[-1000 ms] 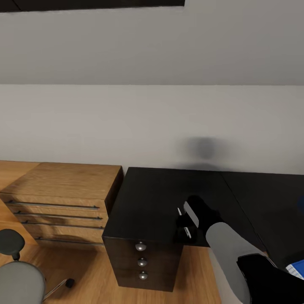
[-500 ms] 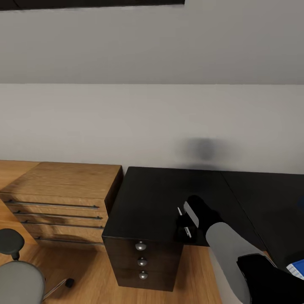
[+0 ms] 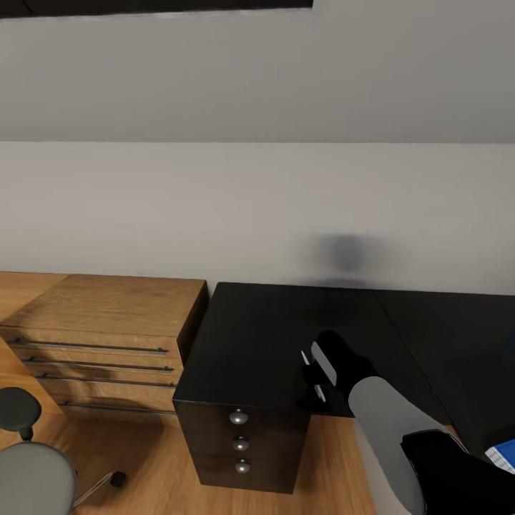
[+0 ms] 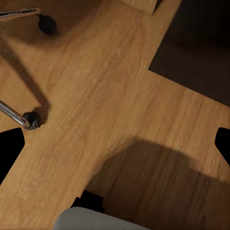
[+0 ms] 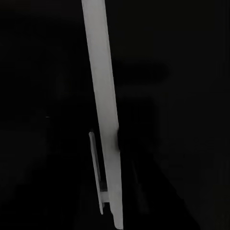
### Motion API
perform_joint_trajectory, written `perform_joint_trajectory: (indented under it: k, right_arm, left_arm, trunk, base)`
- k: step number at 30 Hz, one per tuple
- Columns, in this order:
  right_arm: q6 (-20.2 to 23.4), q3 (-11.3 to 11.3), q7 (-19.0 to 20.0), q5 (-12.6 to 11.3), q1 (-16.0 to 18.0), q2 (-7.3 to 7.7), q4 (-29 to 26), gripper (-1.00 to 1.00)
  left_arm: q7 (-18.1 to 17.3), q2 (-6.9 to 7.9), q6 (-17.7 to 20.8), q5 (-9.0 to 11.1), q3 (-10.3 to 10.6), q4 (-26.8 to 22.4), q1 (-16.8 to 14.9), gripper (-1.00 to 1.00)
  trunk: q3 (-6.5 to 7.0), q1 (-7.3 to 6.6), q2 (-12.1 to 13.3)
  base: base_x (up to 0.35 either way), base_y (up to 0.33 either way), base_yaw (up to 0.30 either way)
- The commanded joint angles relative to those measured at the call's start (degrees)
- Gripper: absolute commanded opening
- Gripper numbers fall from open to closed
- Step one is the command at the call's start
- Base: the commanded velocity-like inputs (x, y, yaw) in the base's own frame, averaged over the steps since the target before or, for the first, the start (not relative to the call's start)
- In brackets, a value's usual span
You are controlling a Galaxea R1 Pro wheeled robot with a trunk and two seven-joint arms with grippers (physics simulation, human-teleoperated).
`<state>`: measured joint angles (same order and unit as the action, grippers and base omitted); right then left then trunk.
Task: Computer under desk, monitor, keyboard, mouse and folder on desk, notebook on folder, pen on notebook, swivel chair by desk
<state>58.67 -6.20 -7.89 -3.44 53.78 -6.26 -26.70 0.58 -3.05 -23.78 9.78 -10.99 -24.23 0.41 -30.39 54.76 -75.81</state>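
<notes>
Black desk, one; right gripper hovering over it, grasp state indeterminate.
Beside desk: one oak chest, one swivel chair, folder corner showing.

The desk stands against the wall, its drawer unit at the near left corner. A chest of drawers sits just left of it — touching or nearly so. The swivel chair stands on the floor, in front of that chest and well left of the drawer unit.
</notes>
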Motion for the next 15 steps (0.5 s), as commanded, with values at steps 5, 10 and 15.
perform_joint_trajectory:
  k: [5, 10, 15]
  right_arm:
    - [0.19, -0.22, -0.35, -1.40, 0.01, 0.02, -0.02, -1.00]
    - [0.19, -0.22, -0.33, -1.40, 0.01, 0.02, -0.02, -1.00]
    - [0.21, -0.22, -0.31, -1.40, 0.01, 0.08, -0.02, -1.00]
  left_arm:
    - [0.05, -0.02, -0.04, 0.24, 0.00, -0.10, 0.03, 1.00]
    - [0.07, -0.02, -0.04, 0.24, 0.00, -0.10, 0.03, 1.00]
    - [0.04, -0.02, -0.04, 0.24, 0.00, -0.11, 0.03, 1.00]
  trunk:
    - [-0.05, 0.00, -0.03]
    - [-0.05, 0.00, -0.03]
    - [-0.05, 0.00, -0.03]
  base:
    - [0.000, 0.000, 0.000]
    - [0.000, 0.000, 0.000]
    - [0.000, 0.000, 0.000]
